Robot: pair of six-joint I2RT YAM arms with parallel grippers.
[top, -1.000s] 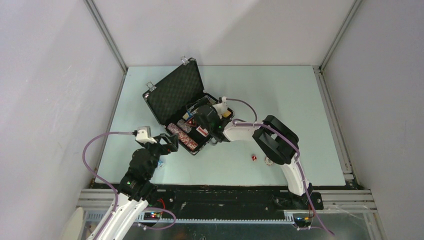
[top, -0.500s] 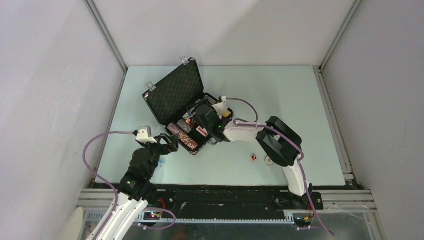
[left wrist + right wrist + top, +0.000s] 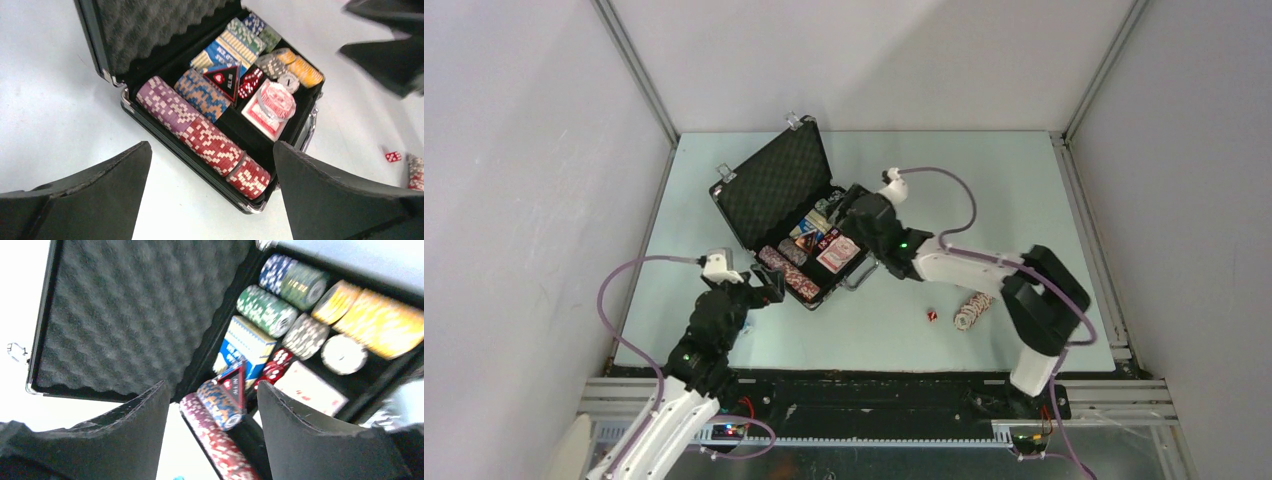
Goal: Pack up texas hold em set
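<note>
On a pale, smooth desk [image 3: 1004, 190] enclosed by plain white walls [image 3: 874, 60], a black rectangular case [image 3: 769, 190] lies open, lid lined with egg-crate foam [image 3: 130, 315], base packed with ridged chip rows [image 3: 210, 140]. Left tool [image 3: 762, 288] and right tool [image 3: 846, 207] both gape, empty. 1 red die [image 3: 932, 315] and loose chips [image 3: 972, 310] lie outside.

Both arms are the same build: the left arm [image 3: 704, 330] and the right arm [image 3: 954, 266] pair white link tubes with bulky black joint housings. A lilac cable [image 3: 602, 298] loops off each arm and ends at a small white camera block [image 3: 716, 266] on the wrist. A green status light [image 3: 905, 243] glows on the right forearm. Fingers [image 3: 100, 200] — matte black, broad, wedge-shaped, slightly rough along the edges.
</note>
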